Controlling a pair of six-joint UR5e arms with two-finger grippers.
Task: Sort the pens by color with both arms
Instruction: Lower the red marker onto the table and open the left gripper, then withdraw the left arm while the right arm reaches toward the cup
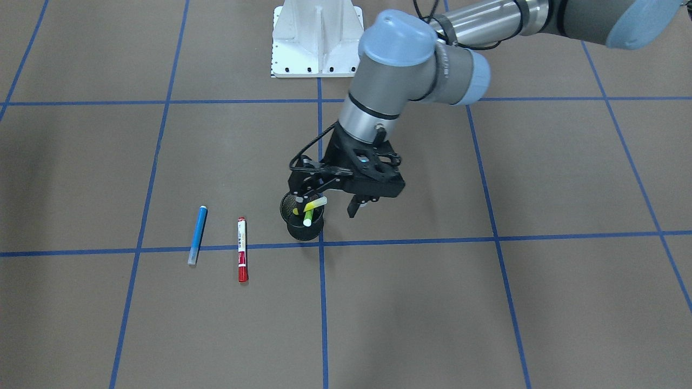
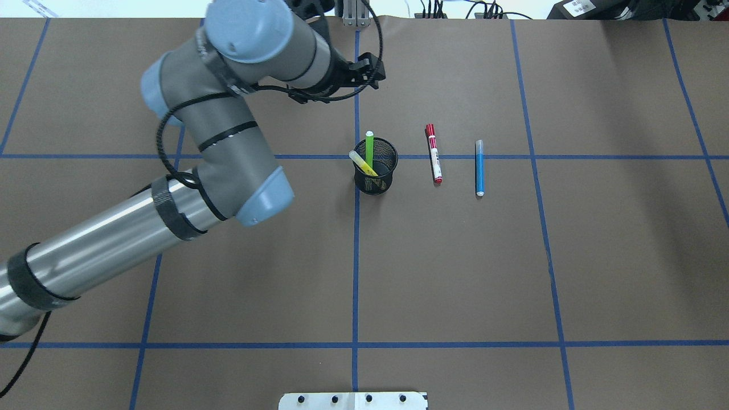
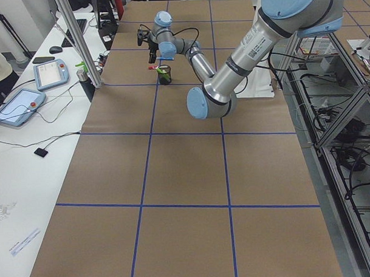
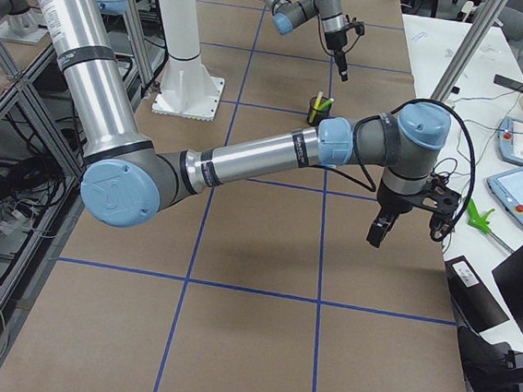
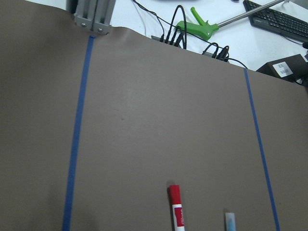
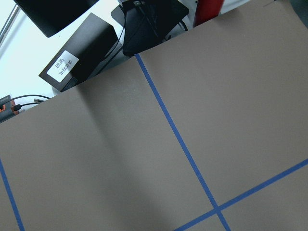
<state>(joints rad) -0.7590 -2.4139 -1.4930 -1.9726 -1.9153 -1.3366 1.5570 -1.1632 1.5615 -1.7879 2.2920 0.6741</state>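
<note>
A lime green pen (image 2: 369,149) and a yellow pen (image 2: 361,163) stand tilted in a black mesh cup (image 2: 373,183). In the front view they show at green (image 1: 307,218) and yellow (image 1: 314,204). A white pen with red ends (image 2: 433,154) and a blue pen (image 2: 479,168) lie flat to the cup's right, apart and roughly parallel. My left gripper (image 1: 324,208) hangs open and empty above the table just beyond the cup. My right gripper (image 4: 405,224) shows only in the exterior right view, far off to the right; it is open.
The white pedestal base (image 1: 316,40) stands at the robot's side of the table. Blue tape lines (image 2: 356,256) cross the brown table cover. Cables, a keyboard and a green tool (image 5: 199,26) lie beyond the table's far edge.
</note>
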